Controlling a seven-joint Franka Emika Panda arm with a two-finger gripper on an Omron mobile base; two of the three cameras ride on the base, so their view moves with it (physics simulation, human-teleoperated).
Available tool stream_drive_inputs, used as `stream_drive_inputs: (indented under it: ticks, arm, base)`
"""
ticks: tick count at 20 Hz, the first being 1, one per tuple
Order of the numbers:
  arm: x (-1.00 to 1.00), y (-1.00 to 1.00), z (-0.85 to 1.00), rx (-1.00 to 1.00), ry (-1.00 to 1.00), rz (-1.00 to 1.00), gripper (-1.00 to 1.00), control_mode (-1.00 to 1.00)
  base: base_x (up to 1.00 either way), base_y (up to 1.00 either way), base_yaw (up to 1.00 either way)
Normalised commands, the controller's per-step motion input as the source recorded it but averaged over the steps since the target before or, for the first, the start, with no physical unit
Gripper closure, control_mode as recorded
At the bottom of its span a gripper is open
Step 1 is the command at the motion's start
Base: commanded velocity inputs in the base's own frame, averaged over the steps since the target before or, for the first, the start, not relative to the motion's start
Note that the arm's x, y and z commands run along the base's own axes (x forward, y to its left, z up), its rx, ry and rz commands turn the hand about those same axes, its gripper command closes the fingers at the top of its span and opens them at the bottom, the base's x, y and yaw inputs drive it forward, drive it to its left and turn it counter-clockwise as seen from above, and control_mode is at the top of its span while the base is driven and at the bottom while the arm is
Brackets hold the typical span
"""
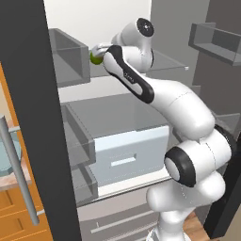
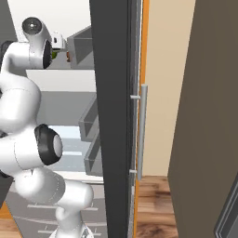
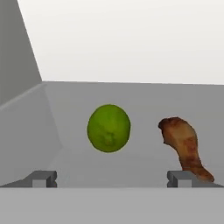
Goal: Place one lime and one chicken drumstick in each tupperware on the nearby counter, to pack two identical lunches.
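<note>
Sitting at the centre of the hand view, the lime (image 3: 109, 127) is a round, dull-green ball with a faintly dimpled skin, resting on a smooth grey fridge shelf (image 3: 131, 94) that meets a plain white back wall. Just to its right, apart from it, lies a chicken drumstick (image 3: 183, 146), mottled reddish-brown, thick at its upper end and narrowing toward the lower right of the frame. The gripper (image 3: 111, 178) has its two small grey fingertips (image 3: 43, 177) spread wide at the bottom of that view, one left of the lime and one beside the drumstick's thin end, with nothing between them; the pincer is open and empty.

From the left base view, most of the lime (image 1: 96, 59) shows in the upper middle, behind the white hand of the arm (image 1: 181, 106), which reaches up into the open fridge. That view also shows a pale drawer (image 1: 129, 153) with a slot handle at mid-frame, and, at the left edge, a bit of pale blue-green tupperware (image 1: 10, 157) on the counter (image 1: 12, 175) above orange wood fronts.

In the right base view, a tiny green patch of the lime (image 2: 56, 54) shows at the upper left beside the arm's wrist; the dark door (image 2: 114, 116) with a long metal handle (image 2: 142, 130) fills the middle.
</note>
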Motion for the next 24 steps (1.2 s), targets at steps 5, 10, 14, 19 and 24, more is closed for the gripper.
stream_drive_inputs:
  ticks: [5,10,14,19,24]
  arm:
    - [0.83,0.1,-0.16,0.0,0.17,-0.08,-1.0,-1.0]
    - [0.48,0.48,-0.03,-0.01,0.08,-0.01,-1.0,-1.0]
    - [0.12,0.03,0.0,0.0,0.0,0.0,-1.0,-1.0]
    - [0.03,0.0,-0.25,0.0,0.0,0.0,-1.0,-1.0]
    - [-0.09,0.0,-0.11,0.0,0.0,0.0,-1.0,-1.0]
  base:
    - [0.0,0.0,0.0]
    - [0.0,0.0,0.0]
    - [0.0,0.0,0.0]
    - [0.0,0.0,0.0]
    - [0.0,0.0,0.0]
